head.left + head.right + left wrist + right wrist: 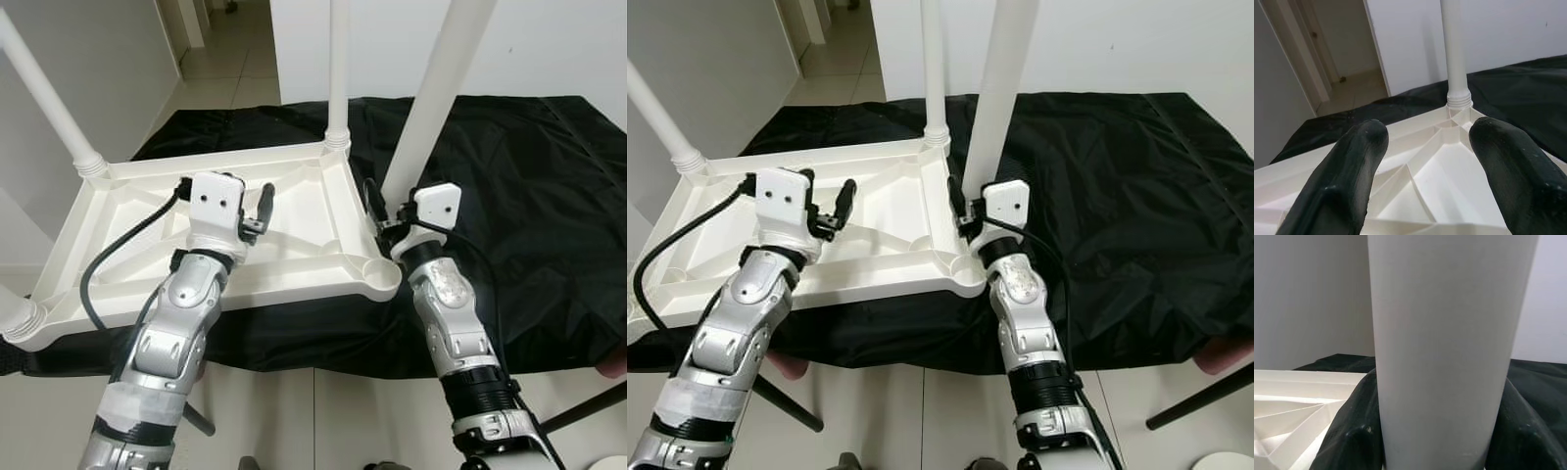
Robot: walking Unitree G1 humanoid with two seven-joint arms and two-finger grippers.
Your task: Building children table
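An upturned white plastic table top [294,211] lies ribbed side up on a black sheet [529,196], three legs already standing from its corners. The left gripper [1422,147] hovers over the ribbing, fingers spread apart and holding nothing. At the near right corner, the right gripper [384,217] is clamped around a fourth leg [431,108].

Cut-off legs and a hidden joint

All the upturned children's table's [294,211] white legs run past the picture's edges; the leg [431,98] in the right end effector [384,217] hides its own base, perhaps above the corner socket [377,266].
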